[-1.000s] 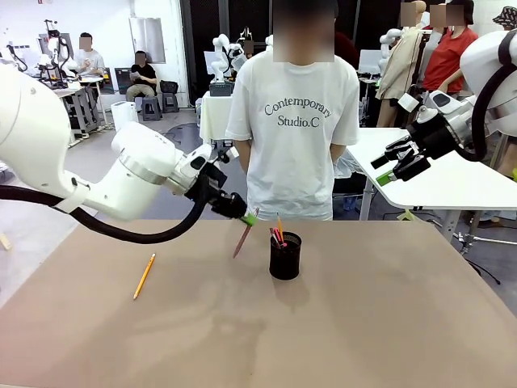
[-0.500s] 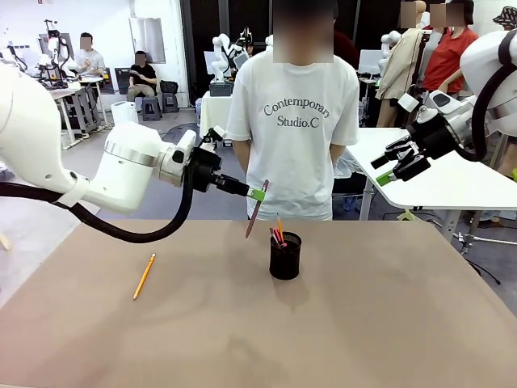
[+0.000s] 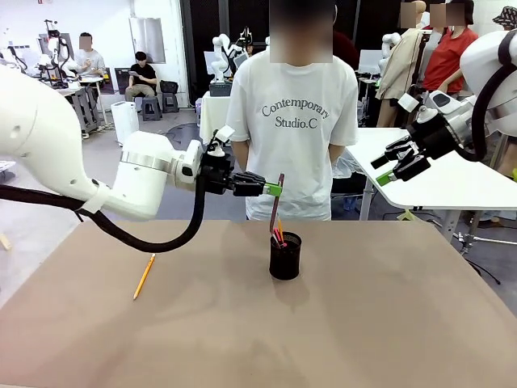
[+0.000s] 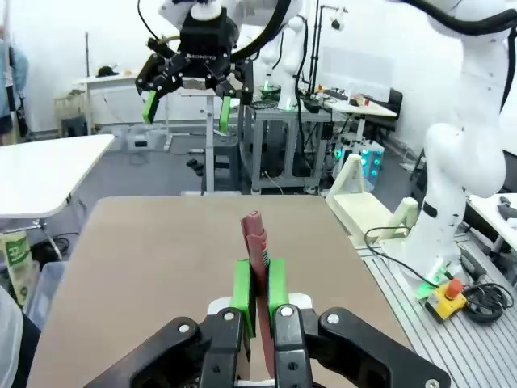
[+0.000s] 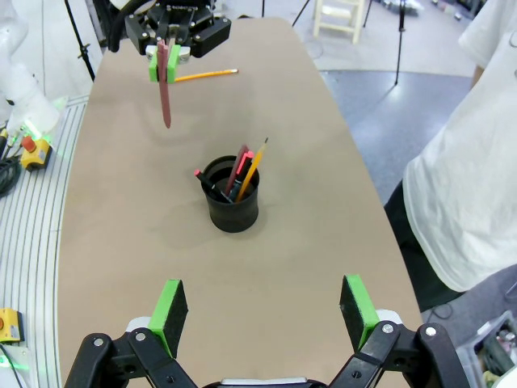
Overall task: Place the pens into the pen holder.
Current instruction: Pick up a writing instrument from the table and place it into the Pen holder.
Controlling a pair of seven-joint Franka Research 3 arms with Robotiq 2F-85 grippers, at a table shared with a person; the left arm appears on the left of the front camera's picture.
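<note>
Pen holder (image 3: 284, 255): black mesh cup, upright on the brown table (image 3: 388, 323), centre of the front view.

Contents: several pens (image 3: 279, 235), red, pink and one yellow-orange, leaning out above the rim.

Reddish-brown pen (image 3: 277, 204): hangs almost upright, clear of the table. Its lower tip appears at the tops of the pens in the cup. It is not directly over the rim.

Left gripper (image 3: 273, 190): centre frame, jaws clenched on the reddish-brown pen near its upper end.

Yellow pencil (image 3: 145, 276): flat on the table, left of frame, well apart from the cup.

Right gripper (image 3: 389, 168): upper right, raised well off the table, jaws released and spread wide, nothing between them.

Person (image 3: 295, 137): white T-shirt, standing behind the cup.
</note>
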